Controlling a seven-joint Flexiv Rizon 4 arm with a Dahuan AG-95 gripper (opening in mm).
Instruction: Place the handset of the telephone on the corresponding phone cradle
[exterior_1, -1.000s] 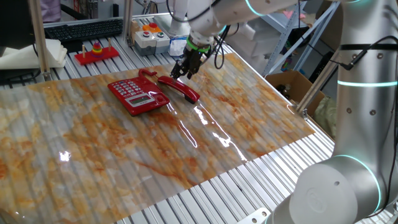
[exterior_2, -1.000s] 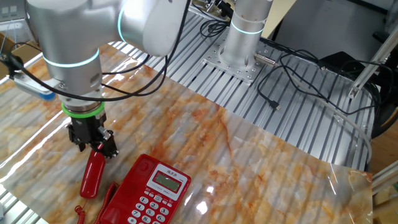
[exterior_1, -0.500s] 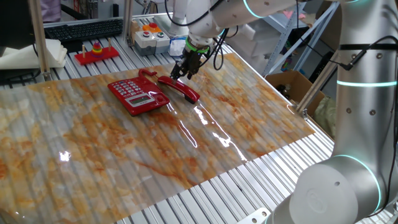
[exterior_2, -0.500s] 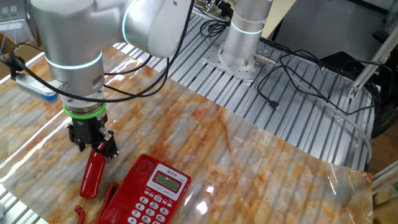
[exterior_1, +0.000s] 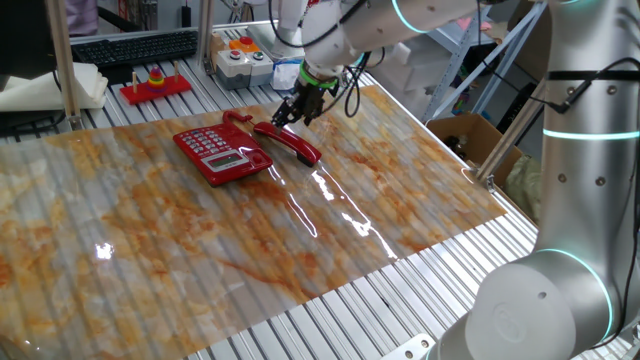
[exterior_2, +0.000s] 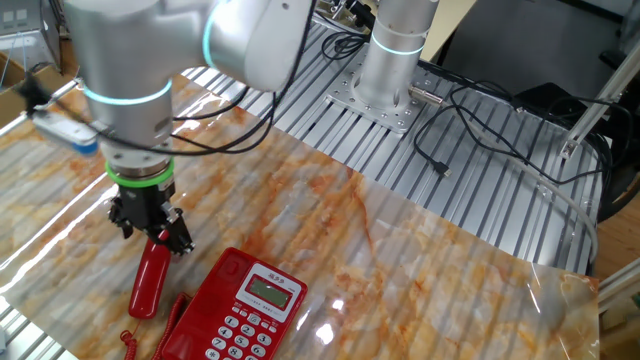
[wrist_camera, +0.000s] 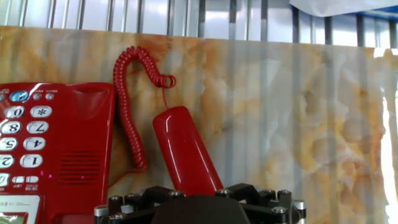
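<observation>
Pincer: the pincer (exterior_2: 148, 232) hangs over one end of the handset; in the hand view its black body (wrist_camera: 199, 204) fills the bottom edge, and the fingers are spread wide.
Handset: the red handset (wrist_camera: 183, 151) lies flat on the tabletop, off the telephone and just beside it; its near end runs under the pincer body in the hand view, and its far rounded end points toward the edge of the marble sheet. From the other fixed view it (exterior_2: 151, 278) lies below the pincer, next to the telephone's long side.
Cord: a red coiled cord (wrist_camera: 127, 102) loops from the handset's far end around to the telephone's side, lying in the gap between the two.
Telephone: the red telephone (exterior_1: 222, 152) sits keypad up on the tabletop; its pale keypad panel (exterior_2: 246, 323) and small display (exterior_2: 265, 291) face upward.
Cradle: the red rest strip (wrist_camera: 87, 146) along the telephone's long edge, on the side facing the handset, holds nothing.
Tabletop: a glossy orange and grey marble-patterned sheet (exterior_1: 300, 230) covers the ribbed metal tabletop (exterior_2: 470, 190).
Behind: a red toy tray with coloured rings (exterior_1: 155, 84) and a keyboard (exterior_1: 135, 46) lie well apart from the telephone.
</observation>
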